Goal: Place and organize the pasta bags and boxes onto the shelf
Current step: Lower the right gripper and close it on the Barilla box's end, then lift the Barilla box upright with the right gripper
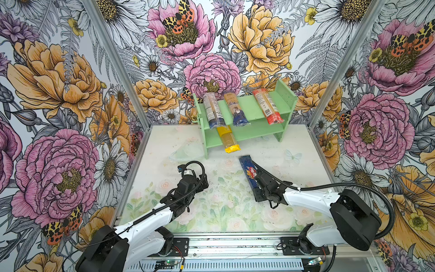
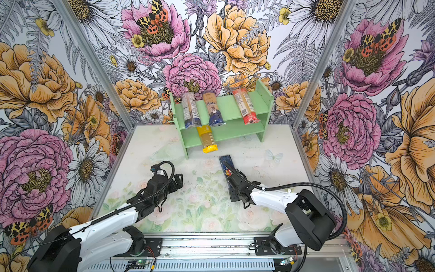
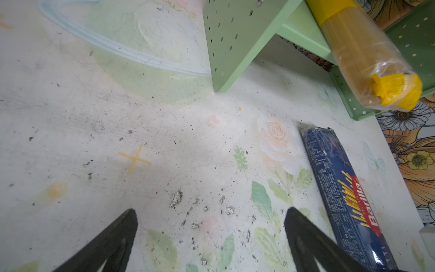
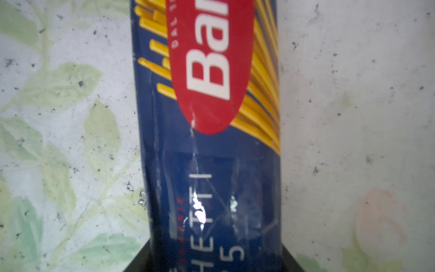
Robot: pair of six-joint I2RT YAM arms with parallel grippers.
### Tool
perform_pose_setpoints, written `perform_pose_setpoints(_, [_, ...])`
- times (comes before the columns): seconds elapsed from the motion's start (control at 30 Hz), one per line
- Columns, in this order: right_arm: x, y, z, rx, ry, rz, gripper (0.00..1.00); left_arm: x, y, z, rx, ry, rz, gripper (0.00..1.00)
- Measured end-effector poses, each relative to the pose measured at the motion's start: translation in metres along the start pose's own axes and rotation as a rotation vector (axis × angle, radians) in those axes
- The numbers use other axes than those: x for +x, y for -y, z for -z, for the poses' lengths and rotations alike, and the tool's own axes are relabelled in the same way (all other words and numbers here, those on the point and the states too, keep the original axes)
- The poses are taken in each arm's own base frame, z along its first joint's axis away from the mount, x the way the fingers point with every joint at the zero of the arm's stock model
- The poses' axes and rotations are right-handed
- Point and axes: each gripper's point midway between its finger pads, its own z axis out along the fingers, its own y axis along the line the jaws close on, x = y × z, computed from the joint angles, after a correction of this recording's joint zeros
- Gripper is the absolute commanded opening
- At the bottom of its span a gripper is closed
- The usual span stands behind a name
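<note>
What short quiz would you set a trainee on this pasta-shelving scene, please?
1. True or false: the yellow bag lies on the top tier of the shelf.
2. How many bags lie on the top tier?
3. Which gripper is closed around the Barilla box? A. left gripper B. right gripper C. neither

Key:
1. False; it lies on the lower tier.
2. Three: the outer blue-ended bag, the middle blue-ended bag and the red-ended bag.
3. B, the right gripper.
</note>
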Motion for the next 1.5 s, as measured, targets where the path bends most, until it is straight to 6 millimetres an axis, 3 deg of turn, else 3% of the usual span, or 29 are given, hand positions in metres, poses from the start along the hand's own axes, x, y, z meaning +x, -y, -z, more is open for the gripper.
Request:
perform_pose_setpoints(0.13, [-0.002, -0.001, 0.001, -0.008, 0.009, -0.006, 0.40, 0.000, 0.000, 0.000, 0.000, 0.000, 0.000, 0.99])
perform_pose_setpoints(0.43, [-0.004, -0.002, 0.007, -0.110, 0.000, -0.073, 0.00, 0.000, 0.000, 0.000, 0.000, 0.000, 0.000, 0.99])
perform_pose_setpoints(0.8, [0.001, 0.006, 0.030, -0.246, 0.010, -0.164, 0.00, 0.000, 0.000, 0.000, 0.000, 0.000, 0.000, 0.99])
perform_pose_setpoints(1.07, [-0.010, 0.006, 0.046, -0.384, 0.026, -0.246, 0.00, 0.000, 0.000, 0.000, -0.001, 0.000, 0.000, 0.99])
perform_pose_setpoints(1.5, [-0.033, 0.025, 0.075, -0.516, 0.104, -0.377, 0.00, 0.000, 0.000, 0.000, -0.001, -0.001, -0.004, 0.99])
